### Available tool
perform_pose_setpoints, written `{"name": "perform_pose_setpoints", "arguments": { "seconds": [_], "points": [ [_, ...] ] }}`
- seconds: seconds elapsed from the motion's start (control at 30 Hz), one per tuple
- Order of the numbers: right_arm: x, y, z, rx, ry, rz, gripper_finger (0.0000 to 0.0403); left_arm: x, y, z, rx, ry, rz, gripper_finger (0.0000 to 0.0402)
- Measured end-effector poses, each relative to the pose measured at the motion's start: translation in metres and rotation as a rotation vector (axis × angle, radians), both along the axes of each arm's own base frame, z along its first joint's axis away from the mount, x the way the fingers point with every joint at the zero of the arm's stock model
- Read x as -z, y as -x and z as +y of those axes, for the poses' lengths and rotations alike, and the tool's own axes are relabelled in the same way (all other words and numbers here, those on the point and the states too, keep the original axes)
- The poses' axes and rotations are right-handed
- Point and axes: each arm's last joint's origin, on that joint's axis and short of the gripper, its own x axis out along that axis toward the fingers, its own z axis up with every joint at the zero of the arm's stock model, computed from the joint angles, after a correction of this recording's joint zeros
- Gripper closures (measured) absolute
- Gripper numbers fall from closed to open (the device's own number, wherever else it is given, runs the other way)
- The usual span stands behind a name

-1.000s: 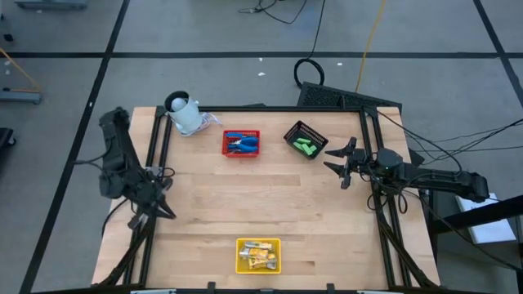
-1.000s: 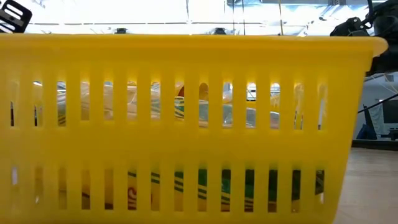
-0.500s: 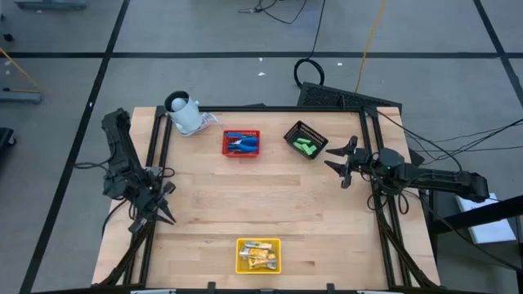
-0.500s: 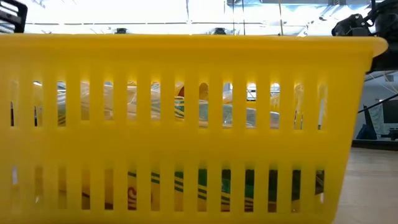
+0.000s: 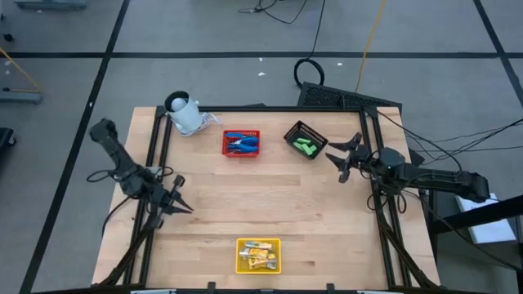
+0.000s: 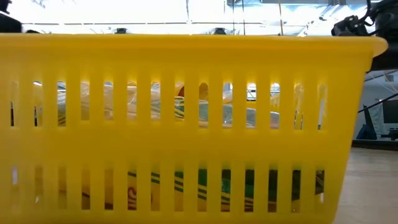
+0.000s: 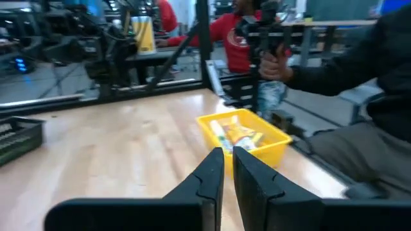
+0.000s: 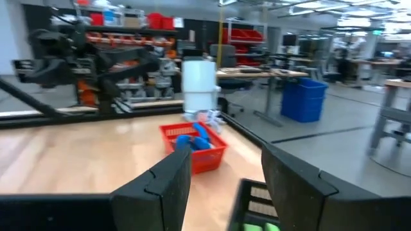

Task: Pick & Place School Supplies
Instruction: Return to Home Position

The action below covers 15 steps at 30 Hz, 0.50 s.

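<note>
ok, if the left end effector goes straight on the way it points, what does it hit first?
Probably the yellow bin, dead ahead of the left end effector in its wrist view, with only bare table between. Height is unclear; it might clear the rim.

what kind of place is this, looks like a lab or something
Probably a robotics lab or workshop: robot arms mounted at a wooden table, shelves of red bins behind, and a person close by.

Your left gripper [image 5: 178,198] swings inward over the table [image 5: 270,196] edge, its arm folding lower; your right gripper [image 5: 341,158] shifts slightly toward the far side.
</note>
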Motion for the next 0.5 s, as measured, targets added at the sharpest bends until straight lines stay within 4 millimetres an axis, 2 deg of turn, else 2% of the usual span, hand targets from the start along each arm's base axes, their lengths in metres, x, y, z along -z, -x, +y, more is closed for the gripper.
{"name": "perform_pose_setpoints", "arguments": {
  "seconds": [0.23, 0.5],
  "points": [
    [0.001, 0.0, -0.008, 0.064, -0.001, 0.016, 0.022, 0.001, -0.014, 0.017, -0.101, -0.048, 0.001, 0.0364],
    [0.003, -0.006, -0.005, -0.231, -0.06, 0.011, 0.022, 0.004, -0.025, 0.041, -0.135, -0.06, 0.021, 0.0364]
  ]
}}
